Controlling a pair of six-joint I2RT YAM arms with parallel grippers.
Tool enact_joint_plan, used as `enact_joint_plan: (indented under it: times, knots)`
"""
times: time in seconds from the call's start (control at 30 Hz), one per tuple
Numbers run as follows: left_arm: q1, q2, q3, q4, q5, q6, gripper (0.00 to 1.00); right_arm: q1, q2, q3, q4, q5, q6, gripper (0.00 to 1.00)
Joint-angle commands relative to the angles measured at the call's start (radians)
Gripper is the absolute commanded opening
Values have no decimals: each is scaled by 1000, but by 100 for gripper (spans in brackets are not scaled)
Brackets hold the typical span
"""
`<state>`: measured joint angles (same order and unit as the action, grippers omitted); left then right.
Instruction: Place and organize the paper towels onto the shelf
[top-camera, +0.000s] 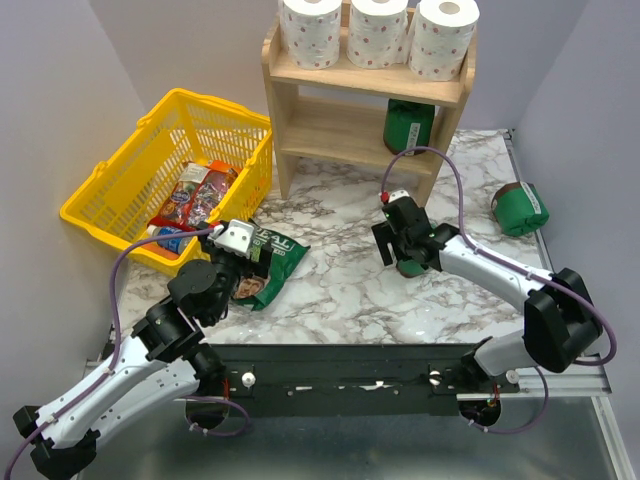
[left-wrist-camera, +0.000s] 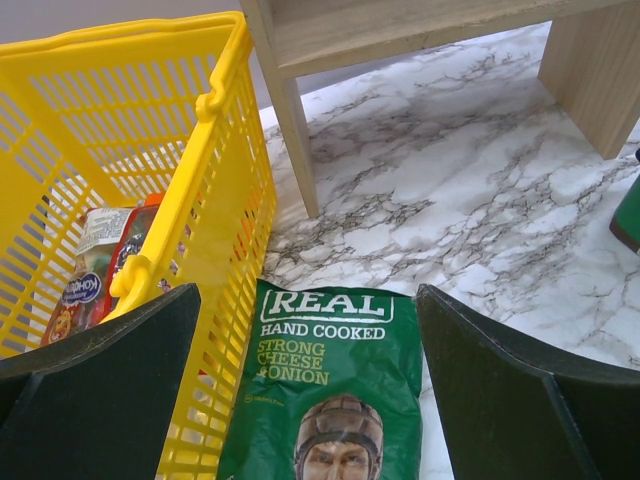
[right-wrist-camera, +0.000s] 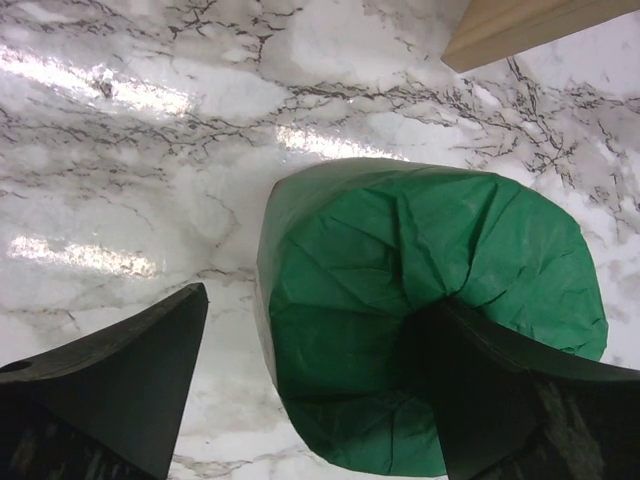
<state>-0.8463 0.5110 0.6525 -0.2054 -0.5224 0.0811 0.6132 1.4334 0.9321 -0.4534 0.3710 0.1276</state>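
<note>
Three white paper towels stand upright in a row on the top board of the wooden shelf. My right gripper is open low over the table in front of the shelf. In the right wrist view it is over a dark green wrapped package: its right finger is against the package's top dimple, its left finger clear of it. My left gripper is open and empty, its jaws wide above a green crisp bag.
A yellow basket with snack packets stands left, against the crisp bag. A second green package sits on the lower shelf board. A third lies at the right table edge. The shelf leg is near the basket.
</note>
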Motion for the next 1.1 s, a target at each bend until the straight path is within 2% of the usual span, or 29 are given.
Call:
enact_joint_plan:
  times: [0.0,0.23,0.27,0.3,0.47,0.67,0.73,1.07]
  knots:
    - [0,3,16,9,-1,-9,99,-4,-1,-47,56,22,23,88]
    - [1,11,18,11,-2,-6,99,-4,-73,-53,91,-1,-97,68]
    - [1,9,18,11,-2,-7,99,-4,-80,-53,94,-38,-117,61]
    - [0,9,18,11,-1,-9,99,-4,-90,-52,96,-65,-185,60]
    - [1,4,19,11,-4,-6,99,-1,-149,-36,113,-156,-310,45]
    - [0,-6,16,14,-4,-6,99,0,-232,69,111,-302,-443,41]
    - [1,-6,18,12,-5,-6,99,0,-231,154,104,-314,-479,41]
    - [1,-32,16,14,-11,-4,99,26,-76,520,79,-416,-746,43]
